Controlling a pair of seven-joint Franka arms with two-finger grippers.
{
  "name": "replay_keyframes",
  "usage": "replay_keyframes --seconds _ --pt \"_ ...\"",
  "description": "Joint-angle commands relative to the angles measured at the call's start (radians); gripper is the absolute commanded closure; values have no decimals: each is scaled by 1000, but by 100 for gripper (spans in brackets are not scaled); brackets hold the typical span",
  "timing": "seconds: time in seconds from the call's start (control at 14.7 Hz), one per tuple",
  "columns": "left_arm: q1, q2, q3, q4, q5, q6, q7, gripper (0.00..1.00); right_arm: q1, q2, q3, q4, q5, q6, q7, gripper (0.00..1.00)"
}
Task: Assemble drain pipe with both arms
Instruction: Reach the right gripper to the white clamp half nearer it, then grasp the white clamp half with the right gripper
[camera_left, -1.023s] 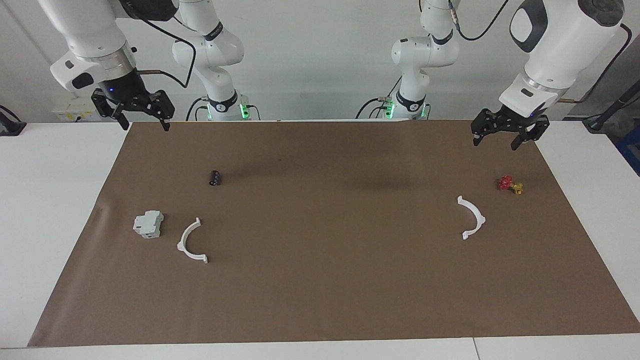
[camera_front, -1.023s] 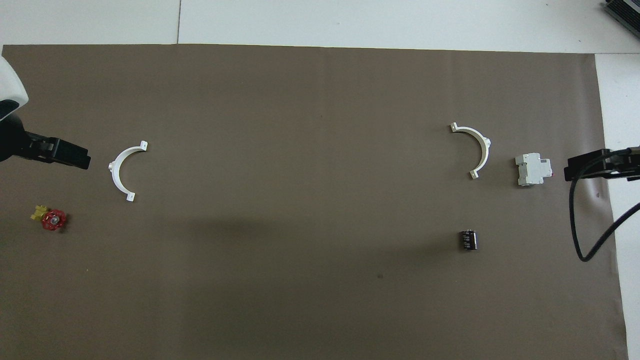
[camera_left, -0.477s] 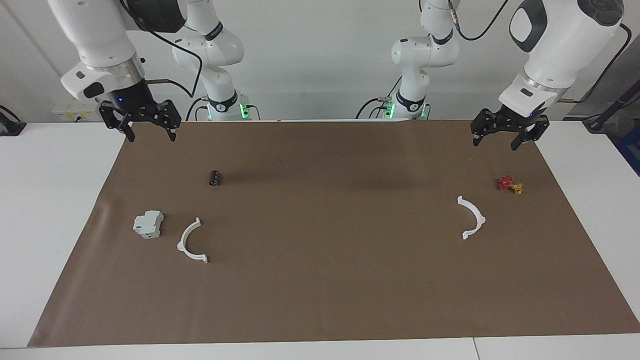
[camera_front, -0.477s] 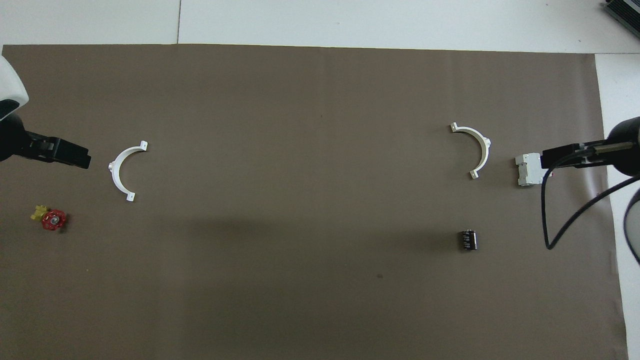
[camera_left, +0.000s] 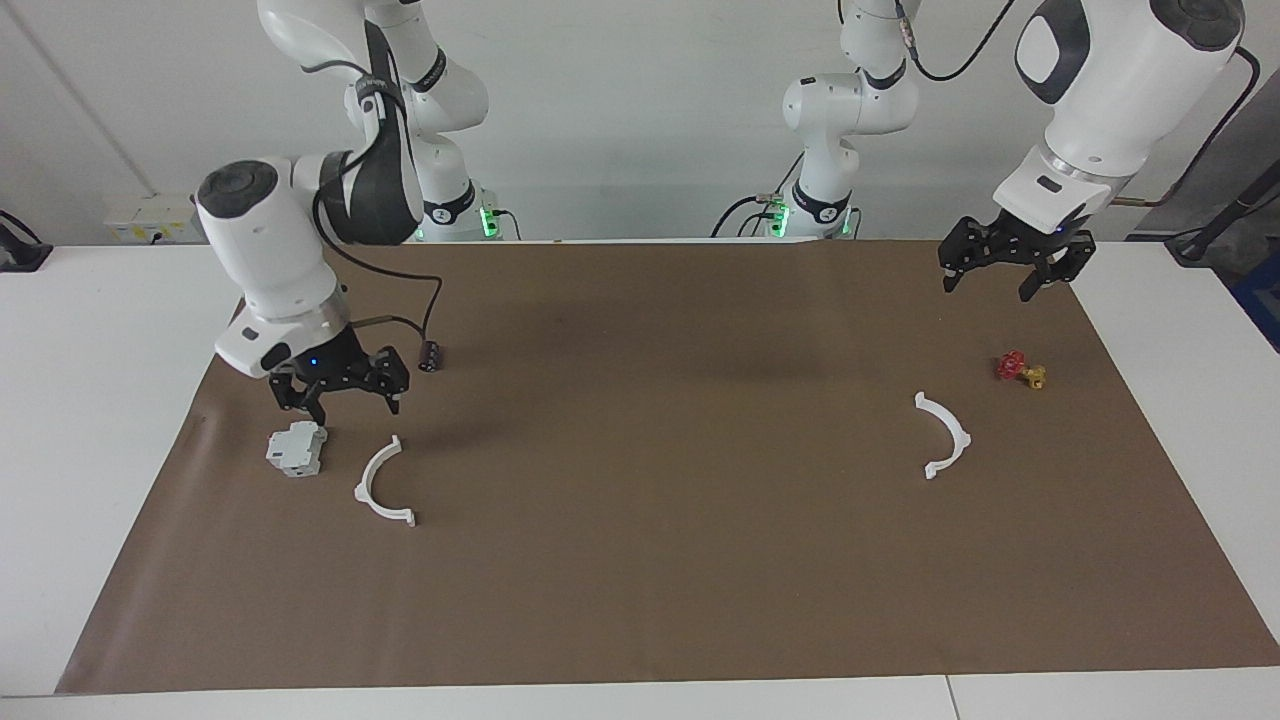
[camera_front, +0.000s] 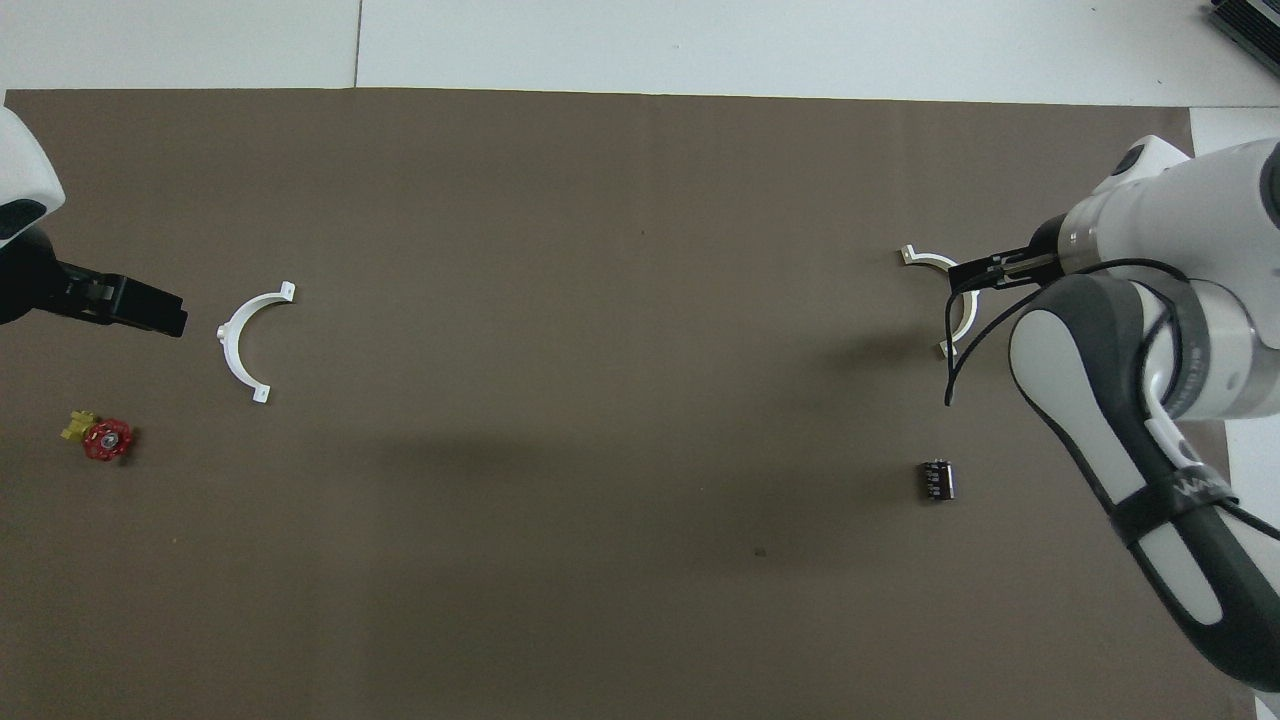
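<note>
Right pincer (camera_left: 343, 392) has dropped from the worktop's robot-side edge to hover, released, over one half-ring (camera_left: 383, 487) beside the grey block (camera_left: 297, 447) — pickup looks imminent. Left pincer (camera_left: 1008, 268) waits released; other half-ring (camera_left: 945, 433) lies untouched.

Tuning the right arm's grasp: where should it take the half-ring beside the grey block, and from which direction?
Probably mid-arc, from straight above. The half-ring lies flat on the brown mat, so only a top-down approach gets one finger inside the curve and one outside. Its end tabs should stay free for mating. The grey block sits close beside it. The right gripper hangs open above both.
</note>
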Motion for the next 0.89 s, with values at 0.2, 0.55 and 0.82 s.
replay_keyframes --seconds 0.2,0.55,0.82 --pt "-7 -31 7 -32 -16 19 1 0 -49 163 5 4 110 156 -325 0" --pt "5 -36 7 -35 -16 13 4 0 -84 227 5 11 138 224 -481 0" --pt "-2 -36 7 -34 -16 16 4 0 -96 243 5 11 138 232 -507 74"
